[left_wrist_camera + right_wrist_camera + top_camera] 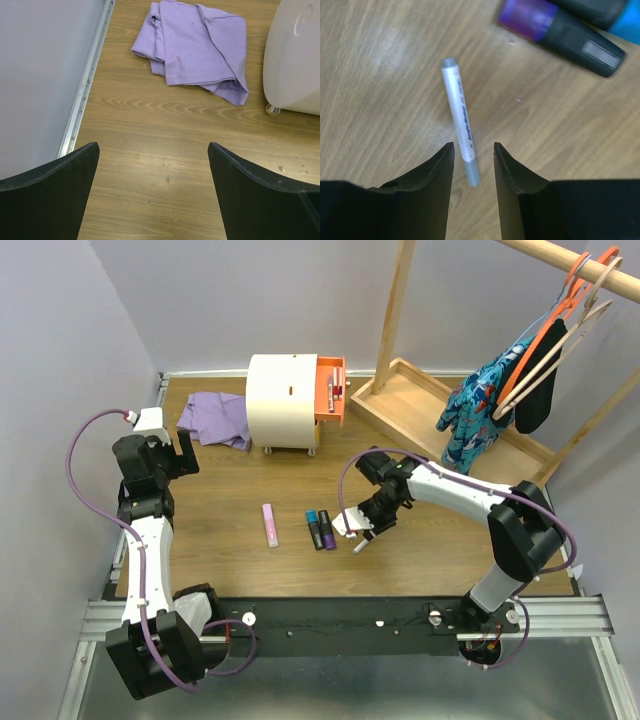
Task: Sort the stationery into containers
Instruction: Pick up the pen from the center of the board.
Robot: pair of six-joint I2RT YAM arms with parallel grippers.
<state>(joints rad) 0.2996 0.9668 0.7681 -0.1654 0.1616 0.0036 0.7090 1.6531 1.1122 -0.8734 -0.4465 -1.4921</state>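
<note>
R gripper (473, 147): low over table (380, 60), jaws part-open w/ narrow gap, nothing clamped.
Pen (460, 112): white, grey ends, flat on table; near end sits in R gripper's gap, clear on both sides.
Purple marker (559, 29): beside blue marker (627, 31), just beyond Pen.
Pink bar (270, 525): on table, left of markers.
Drawer (331, 390): orange, pulled out of chest (283, 400), pens inside.
L gripper (153, 150): wide open, empty, above wood nr cloth (197, 47).
</note>
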